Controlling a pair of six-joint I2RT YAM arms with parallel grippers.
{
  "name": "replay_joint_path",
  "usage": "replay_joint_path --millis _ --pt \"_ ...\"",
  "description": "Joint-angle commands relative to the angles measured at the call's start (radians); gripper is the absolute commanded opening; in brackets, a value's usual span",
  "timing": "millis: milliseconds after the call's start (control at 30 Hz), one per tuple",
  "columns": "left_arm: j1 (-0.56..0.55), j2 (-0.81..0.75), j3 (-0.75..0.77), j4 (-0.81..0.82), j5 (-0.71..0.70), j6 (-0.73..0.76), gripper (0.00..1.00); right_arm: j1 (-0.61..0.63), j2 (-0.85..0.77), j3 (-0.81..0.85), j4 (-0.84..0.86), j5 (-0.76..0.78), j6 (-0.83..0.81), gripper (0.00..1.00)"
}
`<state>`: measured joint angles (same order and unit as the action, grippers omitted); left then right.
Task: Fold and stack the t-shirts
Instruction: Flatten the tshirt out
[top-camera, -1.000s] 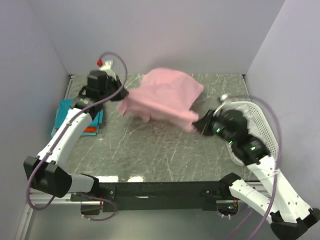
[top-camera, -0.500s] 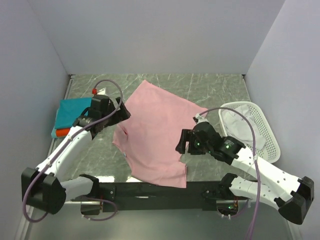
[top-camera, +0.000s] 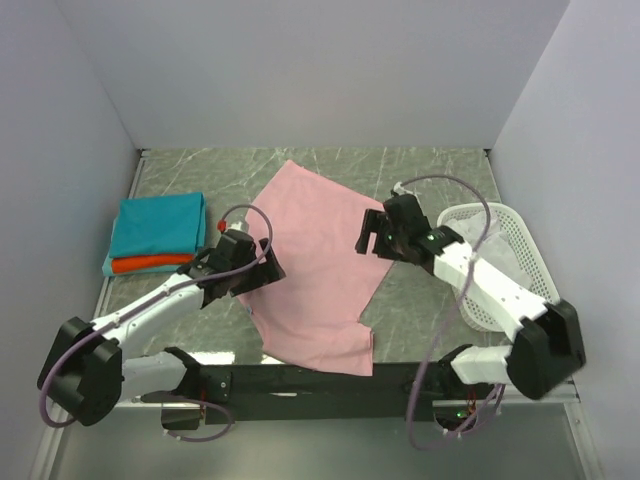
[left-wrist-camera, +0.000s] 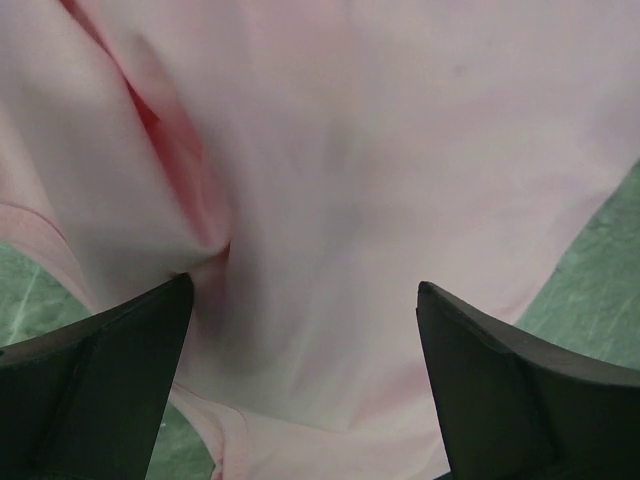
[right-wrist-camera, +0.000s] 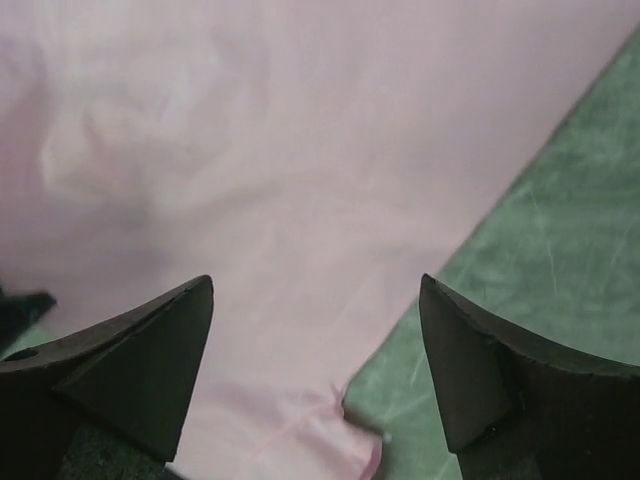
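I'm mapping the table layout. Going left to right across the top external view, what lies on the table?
folded teal and orange-red stack → pink t-shirt → white basket

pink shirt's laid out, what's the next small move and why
Probably lower the left claw onto the bunched left edge of the pink shirt and pinch it, ready to fold inward. The shirt lies spread and unfolded on the table, and both the left and the right claw hang open just above it.
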<state>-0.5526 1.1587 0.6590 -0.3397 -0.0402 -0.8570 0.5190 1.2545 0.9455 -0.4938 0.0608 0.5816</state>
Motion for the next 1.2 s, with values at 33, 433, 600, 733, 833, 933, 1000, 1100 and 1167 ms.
replay_joint_path --millis 33,433,600,733,833,933,1000,1100,1167 --pt "-0.003 0.058 -0.021 0.11 -0.035 -0.076 0.99 -0.045 0.21 0.18 0.151 -0.046 -0.088 0.9" --pt "0.108 0.435 0.152 0.13 -0.113 -0.017 1.0 -0.068 0.598 0.32 0.147 -0.11 -0.092 0.89" --pt "0.177 0.606 0.325 0.093 -0.121 0.039 0.99 -0.066 0.562 0.188 0.193 -0.115 -0.066 0.87" --pt "0.209 0.742 0.505 0.044 -0.119 0.078 0.99 -0.054 0.514 0.035 0.247 -0.116 -0.036 0.87" --pt "0.21 0.861 0.664 0.042 -0.086 0.122 0.99 -0.018 0.485 -0.04 0.271 -0.111 0.004 0.88" --pt "0.22 1.019 0.874 -0.018 -0.021 0.156 0.99 0.08 0.439 -0.097 0.291 -0.102 0.059 0.87" --pt "0.22 1.12 1.024 -0.062 0.008 0.176 0.99 0.186 0.393 -0.114 0.288 -0.067 0.109 0.87" --pt "0.22 1.196 1.163 -0.106 0.029 0.184 0.99 0.274 0.356 -0.116 0.27 -0.032 0.149 0.87" --pt "0.22 1.199 1.195 -0.125 0.031 0.182 1.0 0.274 0.336 -0.109 0.25 -0.012 0.156 0.87"
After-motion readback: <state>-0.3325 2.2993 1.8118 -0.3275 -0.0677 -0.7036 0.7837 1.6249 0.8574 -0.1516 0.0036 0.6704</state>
